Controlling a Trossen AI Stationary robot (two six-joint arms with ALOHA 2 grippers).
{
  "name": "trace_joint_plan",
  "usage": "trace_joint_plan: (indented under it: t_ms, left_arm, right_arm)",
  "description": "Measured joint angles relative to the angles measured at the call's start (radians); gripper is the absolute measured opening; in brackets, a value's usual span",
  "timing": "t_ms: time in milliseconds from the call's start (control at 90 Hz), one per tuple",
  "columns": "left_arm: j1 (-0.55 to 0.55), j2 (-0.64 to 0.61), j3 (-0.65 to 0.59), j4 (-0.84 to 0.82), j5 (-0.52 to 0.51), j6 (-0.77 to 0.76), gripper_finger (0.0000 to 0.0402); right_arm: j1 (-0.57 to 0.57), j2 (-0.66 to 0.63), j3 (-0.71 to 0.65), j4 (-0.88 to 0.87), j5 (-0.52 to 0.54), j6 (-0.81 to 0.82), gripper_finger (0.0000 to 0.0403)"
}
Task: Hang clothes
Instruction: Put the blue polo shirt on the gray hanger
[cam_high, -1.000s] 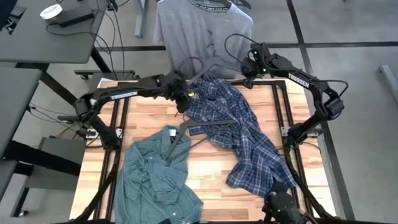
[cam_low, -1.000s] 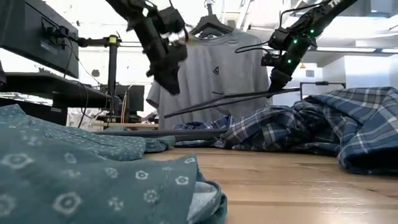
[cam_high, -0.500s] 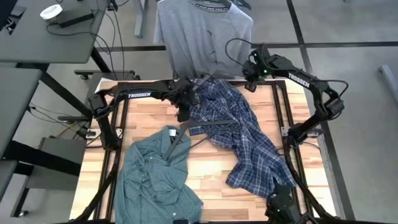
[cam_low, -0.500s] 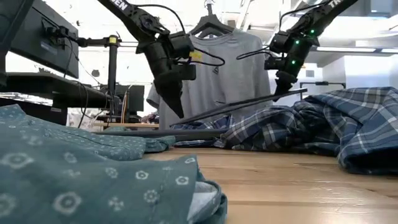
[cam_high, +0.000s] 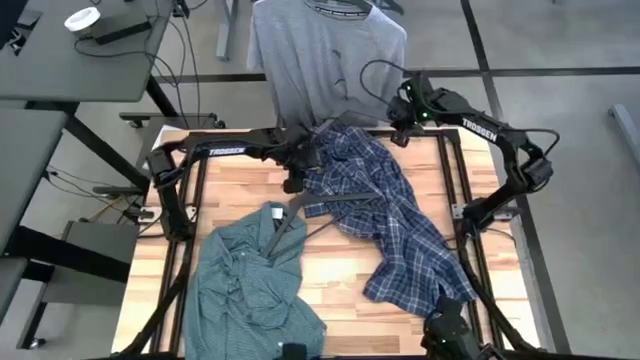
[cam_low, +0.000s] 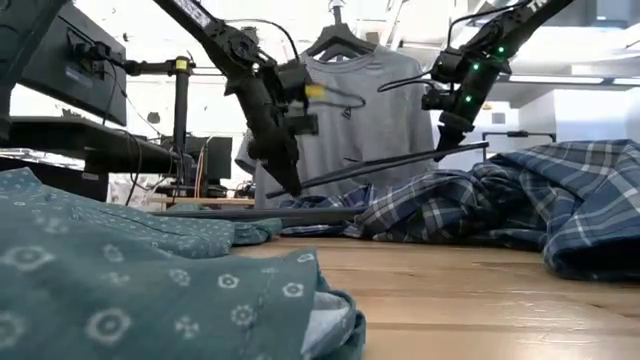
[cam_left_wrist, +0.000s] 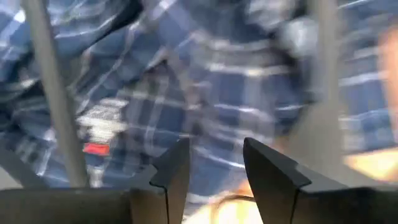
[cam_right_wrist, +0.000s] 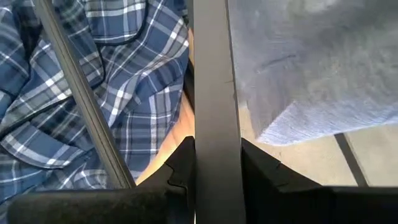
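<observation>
Fabric lies in three places. At about seven o'clock on the table (cam_high: 240, 190), the green flower-patterned shirt (cam_high: 250, 285) is crumpled, with a thin dark hanger (cam_high: 285, 225) resting on its collar end. Toward eleven o'clock, the left gripper (cam_high: 292, 180) points down at the collar edge of the blue-white plaid shirt (cam_high: 385, 215); its fingers (cam_left_wrist: 171, 171) stand a little apart with nothing between them, just above the plaid cloth. The plaid shirt sprawls from twelve o'clock down to five o'clock. At about one o'clock, the right gripper (cam_high: 400, 130) is clamped on a second dark hanger (cam_right_wrist: 211, 93), whose bar slants across above the plaid shirt. Beyond the table at twelve o'clock, the grey short-sleeve tee (cam_high: 325, 50) hangs on a rail.
</observation>
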Motion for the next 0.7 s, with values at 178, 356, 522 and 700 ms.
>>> trace_joint_plan:
  t_ms: [178, 356, 522, 700]
  left_arm:
    - [-0.006, 0.043, 0.004, -0.041, 0.036, -0.030, 0.0130]
    - [-0.021, 0.037, 0.010, -0.090, -0.034, -0.018, 0.0071]
    - [-0.024, 0.025, 0.061, -0.204, -0.072, 0.003, 0.0006]
    - [-0.023, 0.004, 0.178, -0.314, -0.073, 0.063, 0.0000]
  right_arm:
    - [0.001, 0.000, 0.000, -0.017, 0.000, -0.106, 0.0068]
    - [-0.018, -0.001, 0.000, -0.008, -0.003, -0.182, 0.0068]
    - [-0.040, -0.001, 0.000, 0.019, -0.072, -0.279, 0.0068]
    - [-0.040, -0.001, 0.000, 0.075, -0.064, -0.355, 0.0068]
